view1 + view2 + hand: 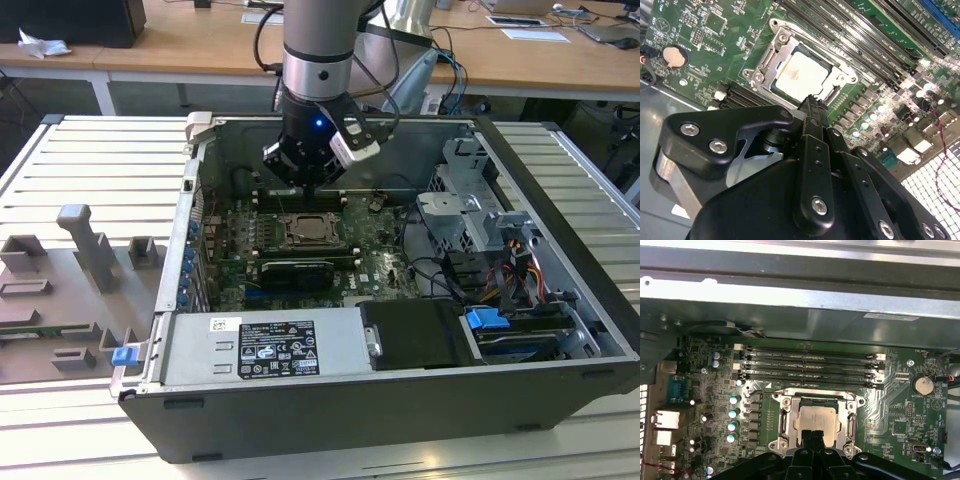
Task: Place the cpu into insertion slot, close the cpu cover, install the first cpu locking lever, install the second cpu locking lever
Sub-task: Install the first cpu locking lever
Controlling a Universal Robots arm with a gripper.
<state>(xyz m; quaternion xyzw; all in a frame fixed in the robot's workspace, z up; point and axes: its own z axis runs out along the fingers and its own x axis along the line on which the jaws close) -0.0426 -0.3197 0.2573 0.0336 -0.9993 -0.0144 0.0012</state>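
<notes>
While the arm point(318, 60) reaches down into an open computer case point(400, 400), the exterior view's left holds a set of grey fixture blocks point(95, 255) standing on the slatted metal desk point(60, 170). A small blue clip point(123, 354) sits just beside the case's near corner. Inside the case, a silver power supply point(270, 345) lies along the near wall, and the green motherboard point(225, 250) spreads beyond it.

Near the middle of the board sits the insertion slot point(292, 238), and the cpu point(310, 230) lies in it, pale top up. Both wrist views show the cpu point(816, 421) point(801, 76) seated flat. The cpu cover point(785, 416) point(771, 60) is down over it, its silver frame ringing the chip, which shows through the cut-out centre. Long black memory slots point(810, 365) point(865, 45) run beside the socket, and a round coin battery point(922, 385) point(674, 56) sits farther off on the board.

The hand point(312, 190) point(813, 437) point(812, 107) hangs low over one edge of the slot. Its fingers are pressed together and grip nothing. Whether the tips touch the cover's rim I cannot tell.

Toward the exterior view's right, a metal drive cage point(460, 190) fills that end of the case. A bundle of coloured cables point(520, 270) runs near it, and a blue tab point(487, 320) lies by the near wall.
</notes>
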